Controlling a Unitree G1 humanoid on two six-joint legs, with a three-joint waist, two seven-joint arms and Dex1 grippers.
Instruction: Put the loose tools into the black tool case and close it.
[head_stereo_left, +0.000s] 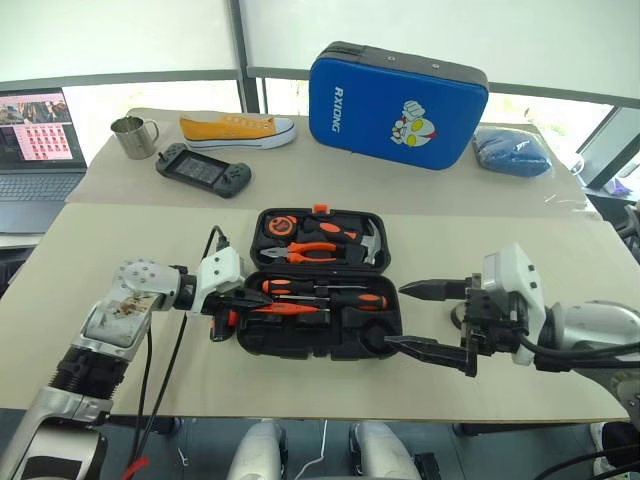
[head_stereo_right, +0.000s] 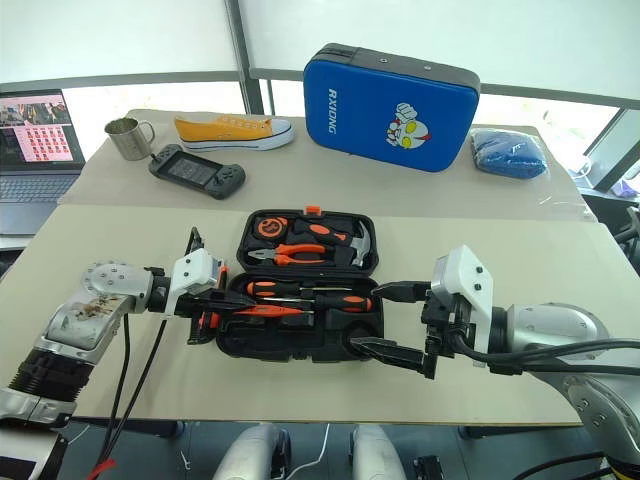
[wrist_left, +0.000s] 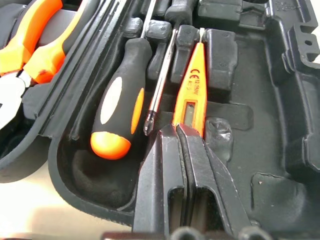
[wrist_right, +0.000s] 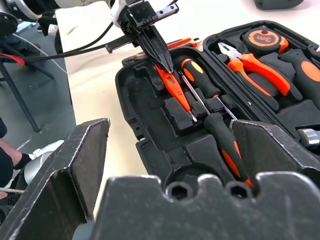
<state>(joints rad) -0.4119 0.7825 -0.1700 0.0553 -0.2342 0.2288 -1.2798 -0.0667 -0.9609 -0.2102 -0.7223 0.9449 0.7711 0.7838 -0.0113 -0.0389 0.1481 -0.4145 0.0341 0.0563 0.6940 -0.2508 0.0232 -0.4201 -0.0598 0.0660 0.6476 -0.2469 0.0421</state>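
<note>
The black tool case (head_stereo_left: 300, 346) lies open in the middle of the near table. Its near half holds two orange-and-black screwdrivers (head_stereo_left: 300, 287) (head_stereo_left: 352, 298) and the slim orange pen-like tool (head_stereo_left: 285, 310). My left gripper (head_stereo_left: 240, 300) is shut at the case's left end, its tips (wrist_left: 175, 131) resting on the near end of the pen-like tool (wrist_left: 192, 85), beside a screwdriver handle (wrist_left: 117, 107). Open at the case's right end is my right gripper (head_stereo_left: 398, 316), one finger over the near right corner, nothing between them.
The far half of the case holds pliers (head_stereo_left: 310, 252), a tape measure and a hammer. On the far table are a blue cartoon case (head_stereo_left: 395, 90), a yellow shoe (head_stereo_left: 235, 128), a metal mug (head_stereo_left: 133, 135), a game controller (head_stereo_left: 203, 170) and a blue cloth (head_stereo_left: 510, 150). A laptop (head_stereo_left: 40, 140) stands far left.
</note>
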